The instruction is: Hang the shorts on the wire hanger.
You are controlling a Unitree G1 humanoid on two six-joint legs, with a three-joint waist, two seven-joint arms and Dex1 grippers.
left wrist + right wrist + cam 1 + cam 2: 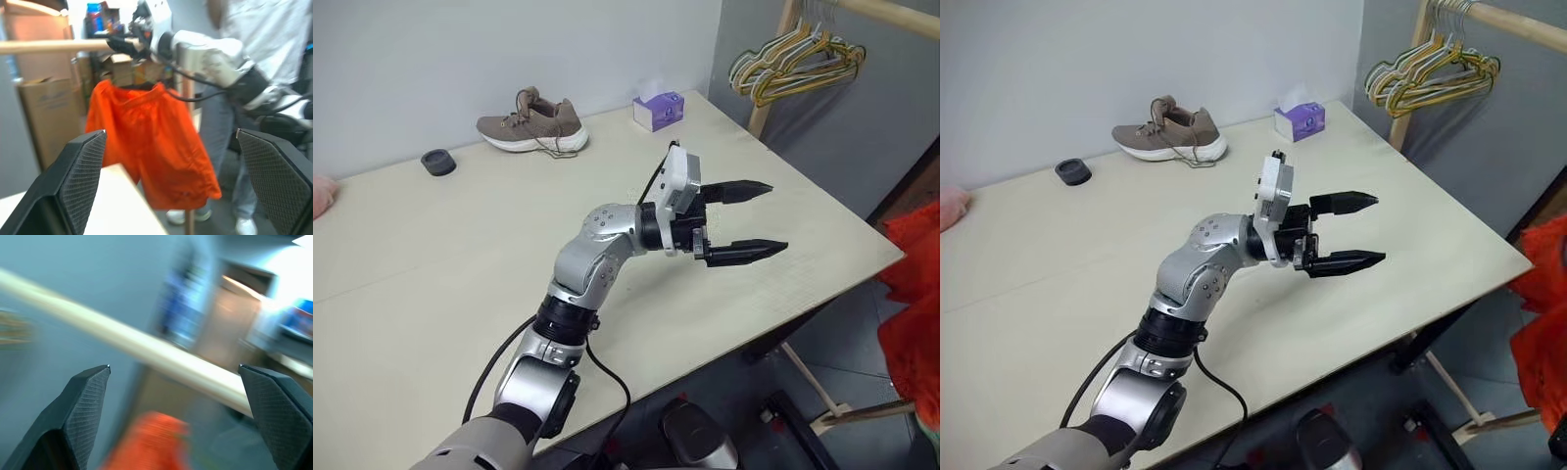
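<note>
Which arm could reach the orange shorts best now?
Probably right: the right gripper is up by the wooden rail above the hanging shorts; the left gripper hovers over the table, apart.

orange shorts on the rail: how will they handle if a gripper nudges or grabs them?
The shorts are probably floppy: they hang in loose folds below the wooden rail. Likely light, since the fabric looks thin. A nudge would probably swing them rather than shift them.

You see the shorts (pixel 156 142), bright orange thin fabric, hanging spread open below the wooden rail (pixel 54 46), waistband up, legs drooping past the table's corner. Their top edge sits on a dark hanger line just under the rail; the wire hanger itself can't be made out
</note>
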